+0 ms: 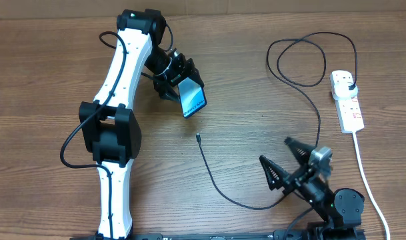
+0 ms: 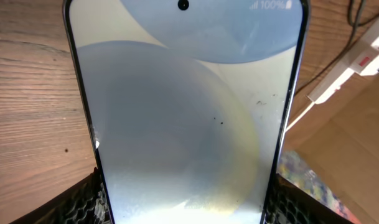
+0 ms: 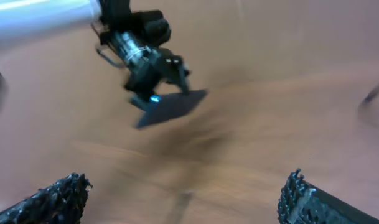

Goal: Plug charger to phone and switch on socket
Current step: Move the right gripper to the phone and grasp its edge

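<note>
My left gripper [image 1: 179, 83] is shut on the phone [image 1: 193, 98] and holds it tilted above the table; its blue-white screen fills the left wrist view [image 2: 183, 118]. The charger's thin black cable [image 1: 219, 187] lies on the wood, its small connector tip [image 1: 198, 138] just below the phone, its white plug [image 1: 349, 87] in the white socket strip [image 1: 347, 100] at the right. My right gripper [image 1: 283, 160] is open and empty above the cable near the front edge. In the blurred right wrist view the phone [image 3: 170, 106] shows far ahead between the open fingers [image 3: 183, 199].
The socket's thick white cord [image 1: 369, 180] runs down the right side to the front edge. The cable loops [image 1: 303, 60] at the back right. The strip and cord also show in the left wrist view [image 2: 345, 71], beside a cardboard surface [image 2: 351, 137].
</note>
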